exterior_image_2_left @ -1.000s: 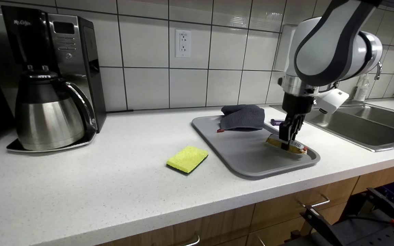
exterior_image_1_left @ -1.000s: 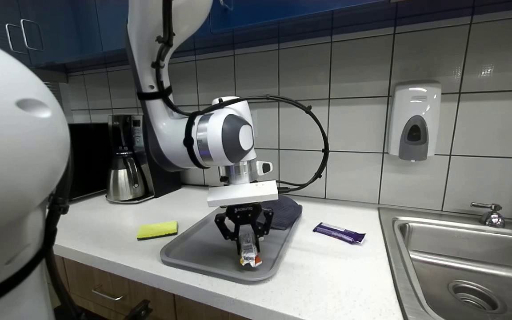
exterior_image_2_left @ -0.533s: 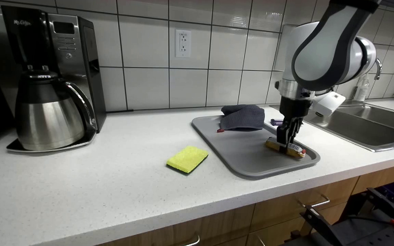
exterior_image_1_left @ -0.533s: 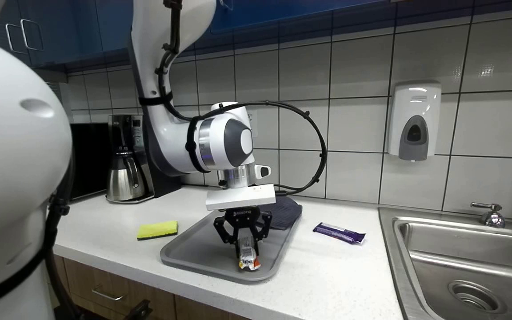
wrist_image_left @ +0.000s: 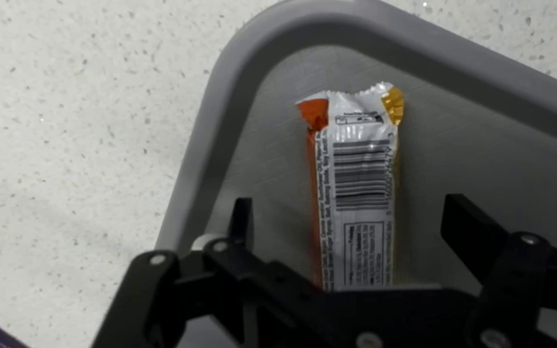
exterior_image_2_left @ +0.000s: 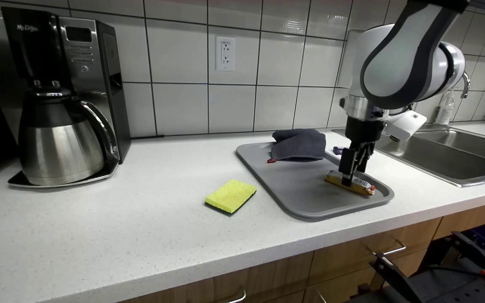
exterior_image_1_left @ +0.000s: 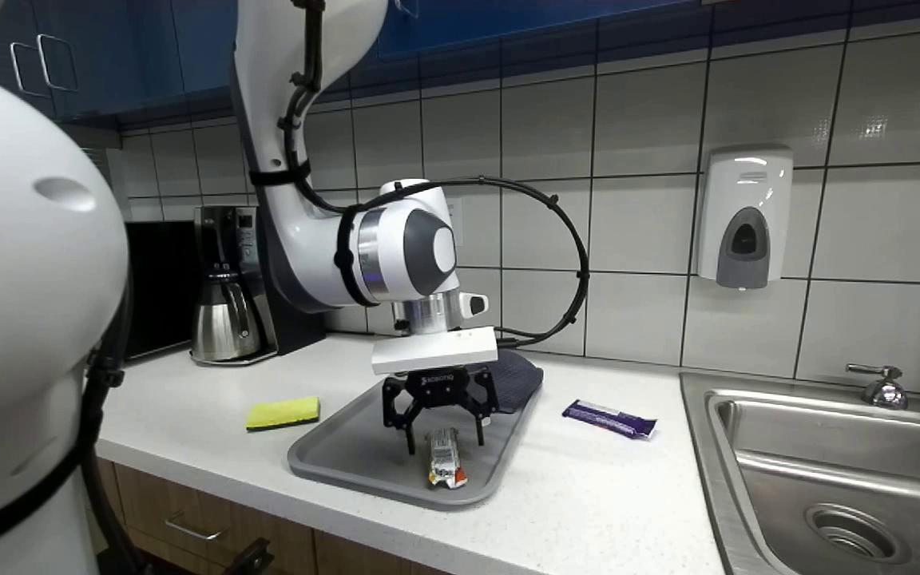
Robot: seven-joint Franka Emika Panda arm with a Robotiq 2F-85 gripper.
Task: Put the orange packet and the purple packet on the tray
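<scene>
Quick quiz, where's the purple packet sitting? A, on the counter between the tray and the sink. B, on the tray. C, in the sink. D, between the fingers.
A: in an exterior view the purple packet lies on the white counter, with the tray on one side and the sink on the other.

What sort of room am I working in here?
Most likely a kitchen, though whether home or workplace I can't tell. The signs are a steel sink set into the counter, a coffee maker with its carafe, and a wall-mounted dispenser.
</scene>
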